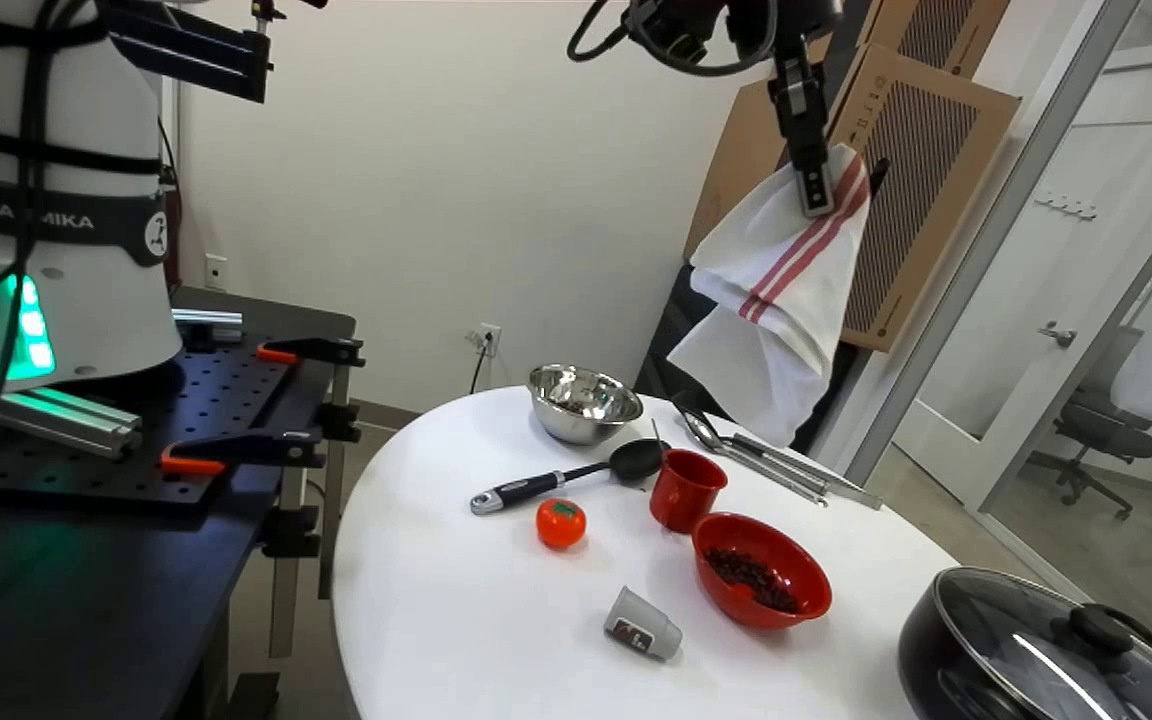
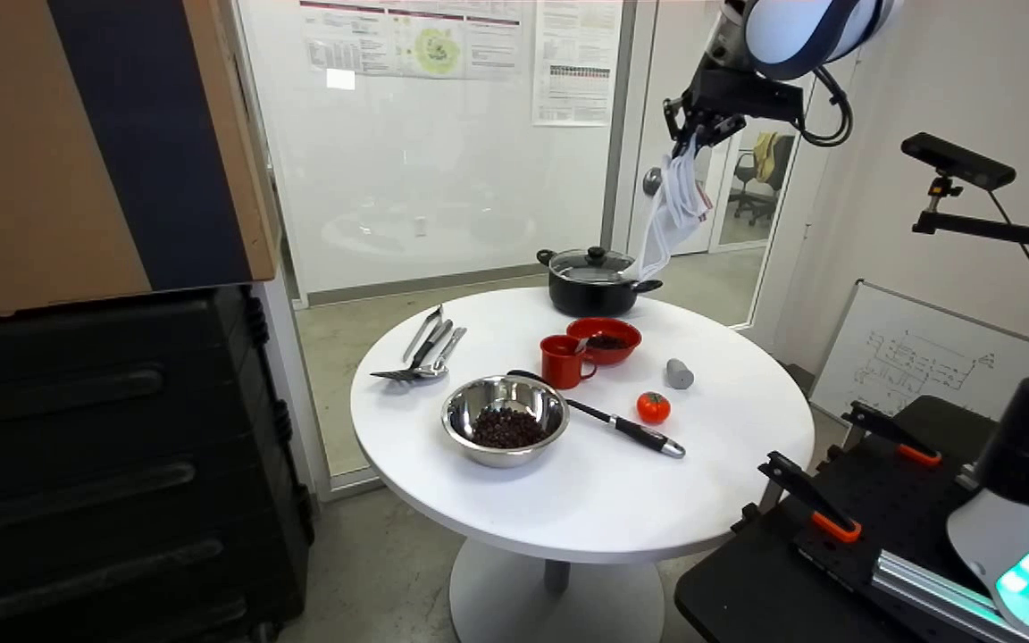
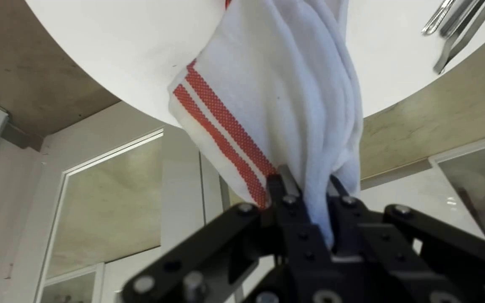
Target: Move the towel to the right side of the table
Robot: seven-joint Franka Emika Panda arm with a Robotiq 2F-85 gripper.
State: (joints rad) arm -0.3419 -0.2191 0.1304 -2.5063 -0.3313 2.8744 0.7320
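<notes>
Held a gathered fold of the white towel (image 1: 771,265) pinched narrowly in the hand (image 3: 313,185), plain to see in the wrist view. Hung loose and creased below that grip, crossed by two red stripes, up in the air above the round white surface (image 1: 436,620) in both exterior views. Could not tell over exactly which part of it. Overlapped an end of the lidded black pot (image 2: 593,296) in an exterior view; could not tell about any contact there. Saw that pot standing near the rim of the surface, with a red bowl (image 1: 731,597) of small dark pieces (image 1: 751,578) close to it. Noted a red mug (image 2: 561,364) upright just beside the red bowl, a grey cup (image 1: 643,625) lying on its side near by, and a tomato (image 1: 561,526) between that cup and the handle of a black spoon (image 1: 528,489). Saw a steel bowl (image 2: 504,456), holding dark pieces too, near the head of the spoon, and metal utensils (image 2: 431,345) lying bunched together close to the rim.
</notes>
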